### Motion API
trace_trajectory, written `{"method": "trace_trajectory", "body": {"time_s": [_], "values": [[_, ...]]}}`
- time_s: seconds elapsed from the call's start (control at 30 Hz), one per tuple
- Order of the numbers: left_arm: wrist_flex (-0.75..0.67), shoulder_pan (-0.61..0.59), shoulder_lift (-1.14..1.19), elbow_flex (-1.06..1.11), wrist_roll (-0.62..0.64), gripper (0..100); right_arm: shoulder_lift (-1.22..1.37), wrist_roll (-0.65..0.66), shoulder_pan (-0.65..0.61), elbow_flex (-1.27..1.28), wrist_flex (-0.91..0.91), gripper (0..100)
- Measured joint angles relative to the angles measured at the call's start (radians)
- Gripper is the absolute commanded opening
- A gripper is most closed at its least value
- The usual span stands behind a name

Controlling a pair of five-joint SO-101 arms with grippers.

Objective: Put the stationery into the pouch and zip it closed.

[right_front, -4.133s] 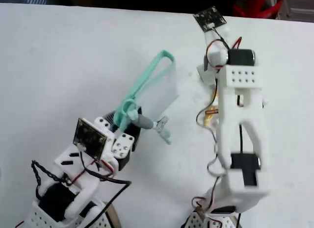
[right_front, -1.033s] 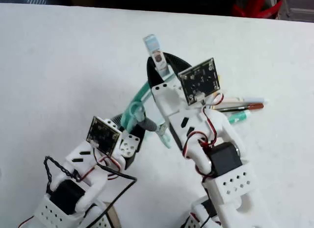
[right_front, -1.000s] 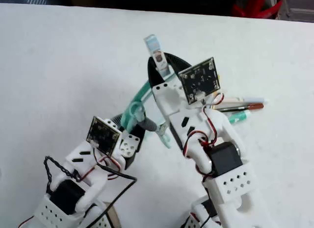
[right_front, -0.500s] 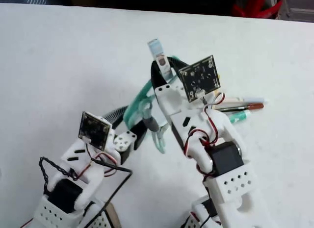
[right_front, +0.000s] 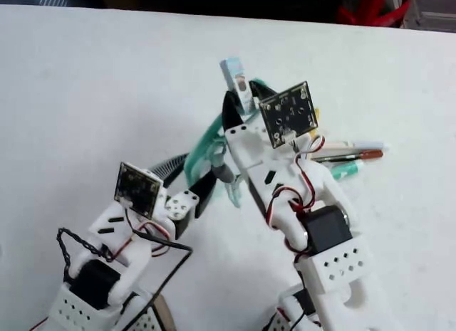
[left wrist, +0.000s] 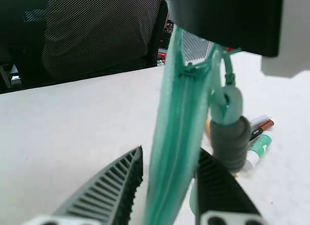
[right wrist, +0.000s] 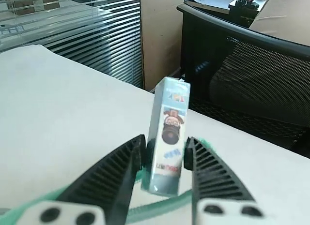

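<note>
A clear pouch with a teal zipper rim point(right_front: 201, 149) is held up off the white table, and my left gripper point(right_front: 206, 187) is shut on that rim. In the left wrist view the teal rim point(left wrist: 177, 113) runs between the fingers of the left gripper point(left wrist: 170, 156), with a grey zipper charm point(left wrist: 230, 142) hanging beside it. My right gripper point(right_front: 239, 103) is shut on a small pale-blue eraser box point(right_front: 237, 76), held upright just above the pouch's mouth. The right wrist view has the eraser box point(right wrist: 169, 133) clamped in the right gripper point(right wrist: 164, 142), above the teal rim point(right wrist: 160, 204).
Several pens and markers point(right_front: 349, 154) lie on the table to the right of the right arm, also seen as pens point(left wrist: 259, 135) past the pouch. The two arms stand close together around the pouch. Bare white table point(right_front: 85, 82) stretches left and far.
The right gripper has carried the eraser box a little right, over the pouch's mouth. The left arm has shifted left and lifted the pouch rim more upright.
</note>
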Motion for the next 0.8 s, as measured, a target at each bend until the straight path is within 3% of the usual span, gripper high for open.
{"method": "trace_trajectory", "body": {"time_s": [0.1,0.23,0.47,0.67,0.8], "values": [[0.000,0.000,0.000,0.000,0.000,17,0.000,0.000,0.000,0.000,0.003,11.1],[0.000,0.000,0.000,0.000,0.000,17,-0.002,0.000,0.000,-0.002,0.009,1.8],[0.000,0.000,0.000,0.000,0.000,16,-0.008,-0.002,0.002,-0.003,0.023,1.8],[-0.002,0.000,0.000,0.000,0.000,2,0.002,-0.002,-0.002,-0.098,0.126,1.8],[-0.008,-0.005,0.000,0.000,-0.037,2,0.002,-0.002,0.000,-0.164,0.196,1.8]]}}
